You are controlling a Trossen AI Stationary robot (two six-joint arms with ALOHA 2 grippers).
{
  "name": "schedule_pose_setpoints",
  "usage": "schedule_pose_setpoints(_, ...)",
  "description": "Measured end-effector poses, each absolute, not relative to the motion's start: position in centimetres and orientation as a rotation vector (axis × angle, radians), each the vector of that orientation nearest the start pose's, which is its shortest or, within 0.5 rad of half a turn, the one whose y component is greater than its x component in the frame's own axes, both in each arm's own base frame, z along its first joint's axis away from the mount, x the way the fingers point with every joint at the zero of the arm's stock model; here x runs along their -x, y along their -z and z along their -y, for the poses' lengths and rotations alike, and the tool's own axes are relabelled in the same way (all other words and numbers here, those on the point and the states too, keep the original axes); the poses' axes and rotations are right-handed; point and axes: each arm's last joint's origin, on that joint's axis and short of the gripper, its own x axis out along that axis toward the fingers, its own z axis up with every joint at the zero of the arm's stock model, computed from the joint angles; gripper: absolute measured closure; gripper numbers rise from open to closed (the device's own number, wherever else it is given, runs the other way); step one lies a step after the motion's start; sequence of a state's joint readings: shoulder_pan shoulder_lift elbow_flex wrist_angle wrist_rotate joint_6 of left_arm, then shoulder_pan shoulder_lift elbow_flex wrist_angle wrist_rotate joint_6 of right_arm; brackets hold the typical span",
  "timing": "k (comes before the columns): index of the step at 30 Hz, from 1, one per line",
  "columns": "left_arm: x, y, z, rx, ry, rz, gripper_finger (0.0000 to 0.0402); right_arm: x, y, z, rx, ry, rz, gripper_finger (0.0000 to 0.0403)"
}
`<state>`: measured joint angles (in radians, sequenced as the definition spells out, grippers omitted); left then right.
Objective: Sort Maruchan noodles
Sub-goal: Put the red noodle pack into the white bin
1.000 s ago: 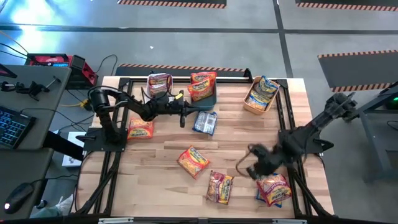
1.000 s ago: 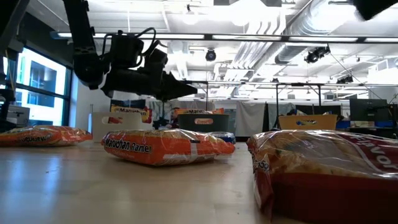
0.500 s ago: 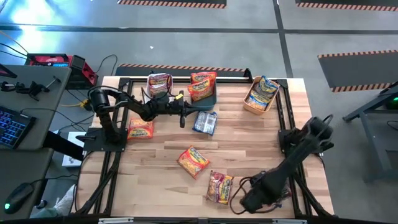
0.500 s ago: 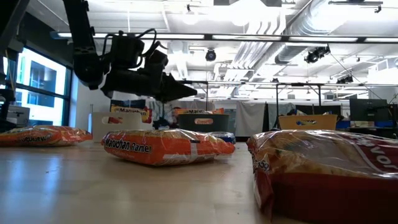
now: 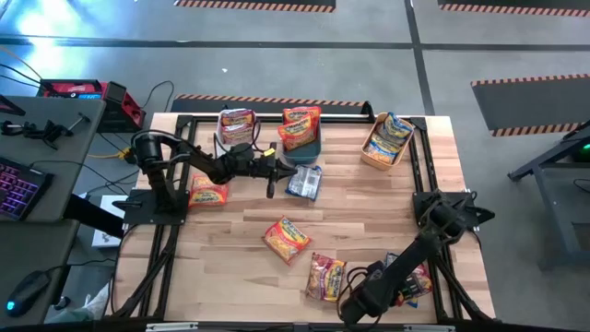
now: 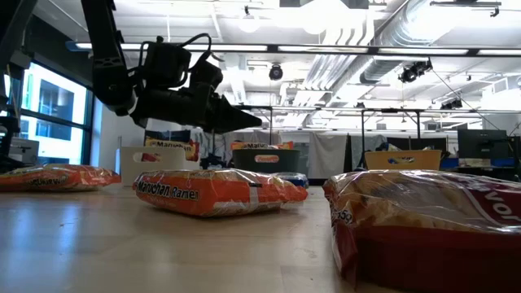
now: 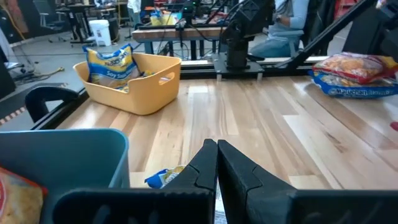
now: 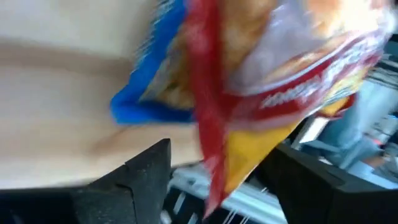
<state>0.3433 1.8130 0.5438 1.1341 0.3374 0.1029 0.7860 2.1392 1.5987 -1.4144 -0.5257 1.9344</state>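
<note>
We find the crinkly plastic Maruchan ramen packets partly sorted. At the table's far edge, two pink-red packets stand in the white plastic bin [image 5: 221, 140], two orange packets stand in the dark teal plastic bin [image 5: 308, 146], and blue-and-yellow packets [image 5: 391, 134] sit in the orange-tan plastic bin [image 5: 373, 159]. That much we judge done.

The rest lie loose on the pale wooden table [image 5: 359, 203]. We count a blue packet [image 5: 303, 182] just beside the teal bin, an orange packet [image 5: 208, 192] near the left arm's base, an orange packet [image 5: 286, 238] at mid-table, a pink-red packet [image 5: 324, 277] near the front edge, and a pink-red packet lying on a blue one [image 5: 413, 281] at the front right, partly hidden under the right arm. We judge roughly half the job left.

The right gripper [image 5: 355, 300] is low at the front edge, between the single pink-red packet and the front-right pair. Its wrist view shows dark fingers [image 8: 134, 180] standing apart, with the red and blue packets just beyond them and not pinched. We read it as open and empty.

The left gripper [image 5: 271, 171] hangs above the table just beside the loose blue packet and the teal bin. Its fingers [image 7: 205, 163] are pressed together with nothing between them.

The likeliest fault is the overlapping front-right pair, where a grasp could lift both kinds at once.
</note>
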Motion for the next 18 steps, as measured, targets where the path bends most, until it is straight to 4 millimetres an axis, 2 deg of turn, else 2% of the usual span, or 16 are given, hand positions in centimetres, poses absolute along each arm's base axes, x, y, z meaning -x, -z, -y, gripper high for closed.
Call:
schedule_pose_setpoints(7, -29.31, -13.01, -9.35, -0.083, 0.0, -0.136, 0.0401, -24.82, -15.66, -26.91, -0.737, 1.294, -1.96, 0.0227)
schedule_pose_setpoints(12, -29.32, -13.13, -9.37, -0.116, 0.0, -0.124, 0.0401, -24.84, -15.64, -26.93, -0.737, 1.282, -1.964, 0.0312)
schedule_pose_setpoints(16, -29.33, -13.16, -9.37, -0.118, -0.001, -0.12, 0.0401, -25.02, -15.58, -26.95, -0.717, 1.191, -1.998, 0.0386)
schedule_pose_setpoints(18, -29.33, -13.16, -9.37, -0.119, -0.001, -0.12, 0.0401, -25.22, -15.6, -26.74, -0.702, 1.15, -2.016, 0.0396)
